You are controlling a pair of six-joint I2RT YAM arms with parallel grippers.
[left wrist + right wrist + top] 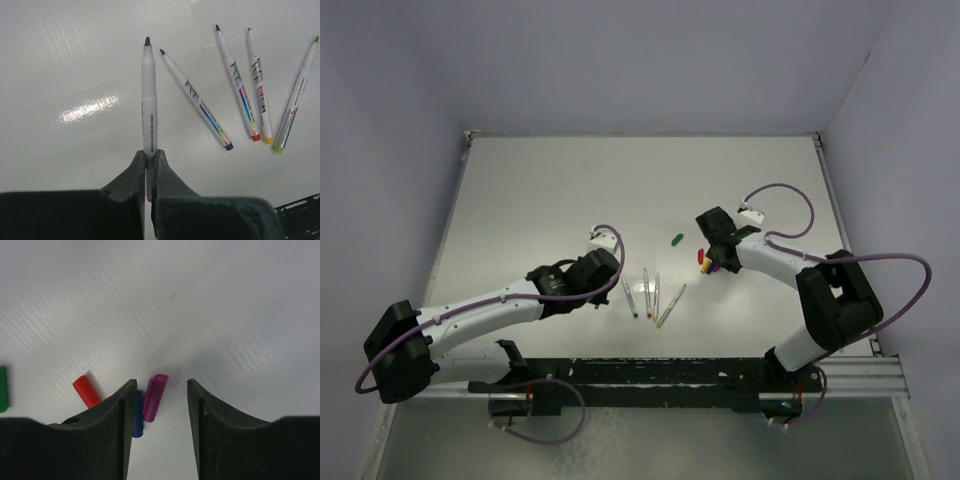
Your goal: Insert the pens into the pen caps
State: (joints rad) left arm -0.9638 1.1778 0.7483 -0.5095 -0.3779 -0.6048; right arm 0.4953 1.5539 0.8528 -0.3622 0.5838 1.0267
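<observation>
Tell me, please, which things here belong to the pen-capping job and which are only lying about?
Job: held pen, left gripper, four loose pens, purple cap, blue cap, red cap, green cap, yellow cap, right gripper.
Not job: table, arm cables.

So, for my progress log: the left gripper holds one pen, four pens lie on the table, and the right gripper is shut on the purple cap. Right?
Not quite. The right wrist view shows the right gripper open, straddling the purple cap without clamping it. The rest holds.
</observation>
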